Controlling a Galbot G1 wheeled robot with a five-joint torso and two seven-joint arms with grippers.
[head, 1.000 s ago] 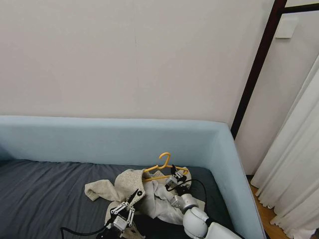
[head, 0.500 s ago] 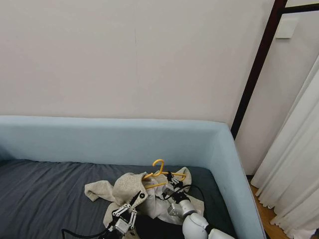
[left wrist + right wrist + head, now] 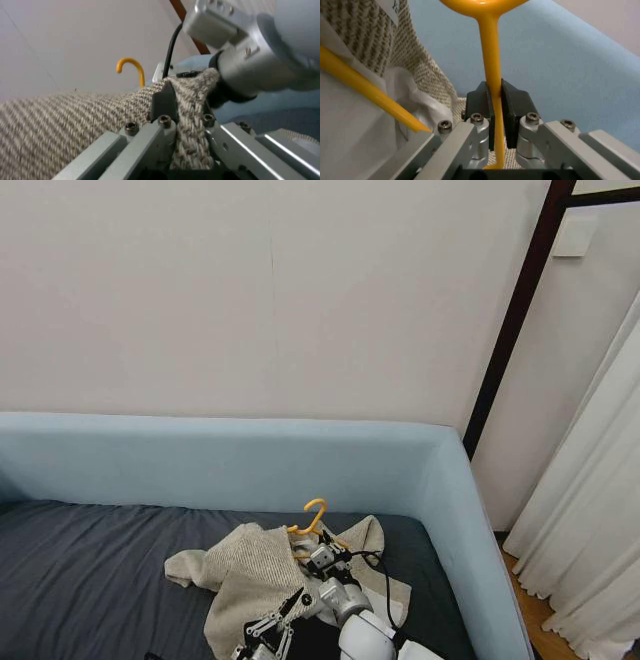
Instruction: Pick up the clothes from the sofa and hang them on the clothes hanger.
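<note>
A small white tag [image 3: 389, 6] sewn into the beige knit sweater [image 3: 250, 570] carries dark print, but it is cut off at the edge and I can't read it. The sweater lies bunched on the dark seat of the pale blue sofa [image 3: 200, 460], toward its right end. The yellow hanger [image 3: 316, 516] pokes up out of it, hook upward. The right gripper [image 3: 493, 107] is clamped on the hanger's thin stem just below the hook. The left gripper [image 3: 184, 108], just beside it, pinches a fold of the knit — closed tight on the cloth.
</note>
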